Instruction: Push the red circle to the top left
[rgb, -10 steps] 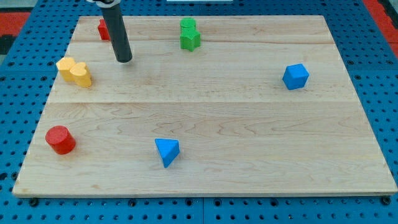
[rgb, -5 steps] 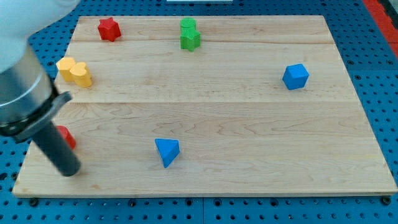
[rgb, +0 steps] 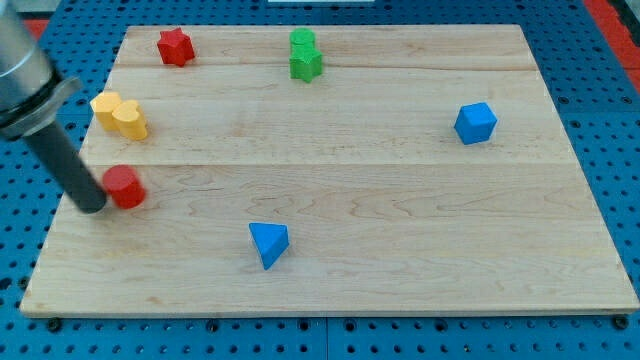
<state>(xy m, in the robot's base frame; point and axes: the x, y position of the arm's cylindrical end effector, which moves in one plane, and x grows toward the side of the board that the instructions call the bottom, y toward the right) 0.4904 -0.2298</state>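
Note:
The red circle (rgb: 125, 187) is a short red cylinder on the wooden board (rgb: 400, 200), at the view's left, a little above mid-height. My tip (rgb: 92, 204) rests just left of it and slightly below, touching or nearly touching its left side. The rod slants up to the view's upper left. A red star block (rgb: 175, 46) sits near the board's top left corner.
A yellow block (rgb: 120, 114) lies just above the red circle, between it and the red star. A green block (rgb: 305, 56) sits at the top middle. A blue cube (rgb: 476, 123) is at the right. A blue triangle (rgb: 269, 243) is at the bottom middle.
My tip went from the top left down to the bottom left, then came up. The red circle has moved up and a little right from its lower spot.

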